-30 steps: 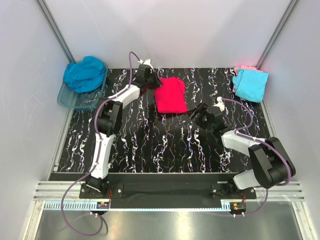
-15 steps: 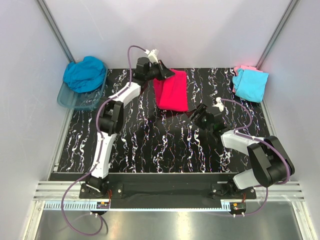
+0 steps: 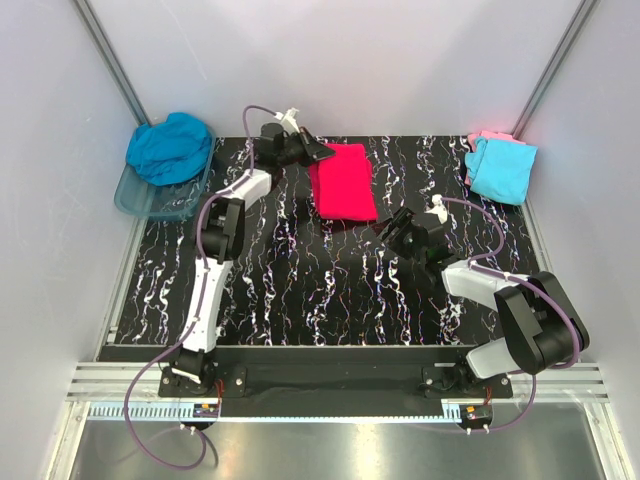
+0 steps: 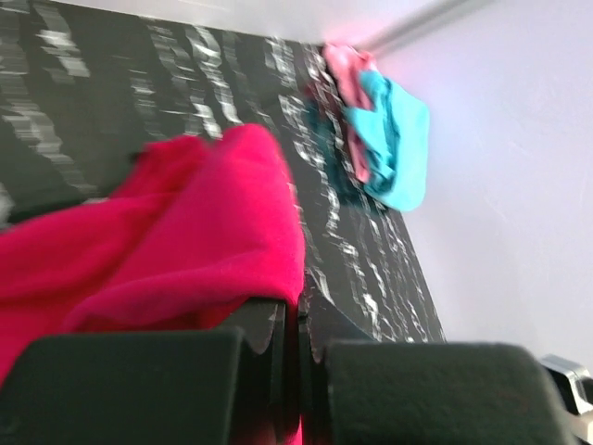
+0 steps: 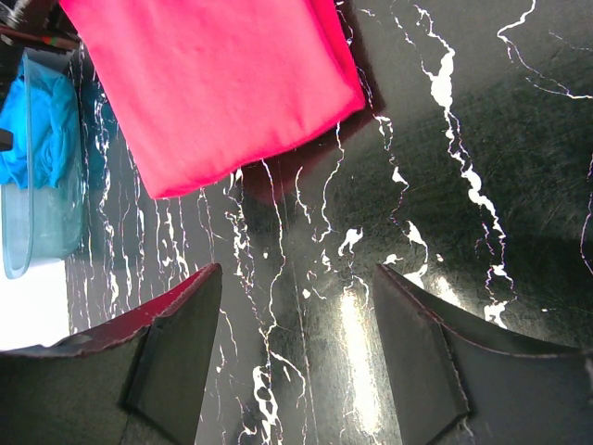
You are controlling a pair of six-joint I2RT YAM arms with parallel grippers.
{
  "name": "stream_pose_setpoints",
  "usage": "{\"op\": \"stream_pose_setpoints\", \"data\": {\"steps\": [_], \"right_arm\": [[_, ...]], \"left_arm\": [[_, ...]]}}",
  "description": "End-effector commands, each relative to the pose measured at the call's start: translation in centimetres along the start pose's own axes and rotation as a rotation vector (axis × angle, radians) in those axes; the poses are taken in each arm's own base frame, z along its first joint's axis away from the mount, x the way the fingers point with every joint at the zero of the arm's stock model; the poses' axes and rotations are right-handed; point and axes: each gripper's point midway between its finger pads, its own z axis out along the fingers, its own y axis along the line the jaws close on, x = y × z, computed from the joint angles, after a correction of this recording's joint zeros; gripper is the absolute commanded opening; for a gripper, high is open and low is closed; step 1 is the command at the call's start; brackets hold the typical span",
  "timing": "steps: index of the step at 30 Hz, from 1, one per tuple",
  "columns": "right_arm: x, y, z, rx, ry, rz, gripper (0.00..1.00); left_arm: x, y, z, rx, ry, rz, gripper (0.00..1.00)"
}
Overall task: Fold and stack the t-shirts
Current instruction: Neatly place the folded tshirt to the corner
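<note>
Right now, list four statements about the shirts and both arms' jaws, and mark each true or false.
1. The left jaws are shut on the pink-red shirt at its edge. True.
2. The right jaws grip the pink-red shirt. False: they stand open over the table, beside the shirt.
3. The teal-blue shirt sits heaped in the plastic tub. True.
4. The light cyan shirt lies under the pale pink shirt. False: the cyan one lies on top.

My table: black, white-veined.
Far middle: pink-red shirt.
Far right corner: pale pink shirt, cyan shirt atop.
Far left corner: tub.
</note>
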Motion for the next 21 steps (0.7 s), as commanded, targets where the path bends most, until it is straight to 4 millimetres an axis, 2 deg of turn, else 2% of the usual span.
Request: {"op": "stream_pose_setpoints", "data": {"steps": [1,6,7,9,12,13,18,19,21], "right_arm": [[-1.0,1.7,-0.1,-0.061,-0.039,0.001,0.72],[-1.3,2.1,-0.4,-0.087,-0.057,0.002,0.72],[-1.3,2.2,-0.6,-0.098,-0.061,0.001,0.71],[-1.5,2.4,-0.7,-0.112,-0.068,0.000,0.71],[-1.7,2.8,-1.1,-0.131,-0.081,-0.001,0.70],[-1.8,2.9,-1.2,-0.135,-0.083,-0.003,0.70],[-1.7,2.9,-1.2,-0.144,-0.081,0.000,0.70],[-1.6,2.9,-1.1,-0.143,-0.078,0.003,0.70],[-1.5,3.0,-1.0,-0.150,-0.074,0.005,0.69]], "left_arm": [[-2.1,3.2,-1.1,-0.043,-0.072,-0.053,0.00],[-3.1,6.5,-2.0,-0.098,-0.116,-0.083,0.00],[-3.7,6.3,-1.9,-0.093,-0.123,-0.077,0.00],[-3.6,6.9,-1.8,-0.103,-0.112,-0.088,0.03],[-3.1,8.1,-1.4,-0.114,-0.094,-0.102,0.32],[-3.2,7.8,-1.2,-0.108,-0.093,-0.098,0.50],[-2.5,8.7,-1.1,-0.118,-0.079,-0.115,0.92],[-2.5,8.7,-1.1,-0.120,-0.082,-0.115,0.99],[-2.5,8.4,-1.3,-0.115,-0.084,-0.122,0.99]]}}
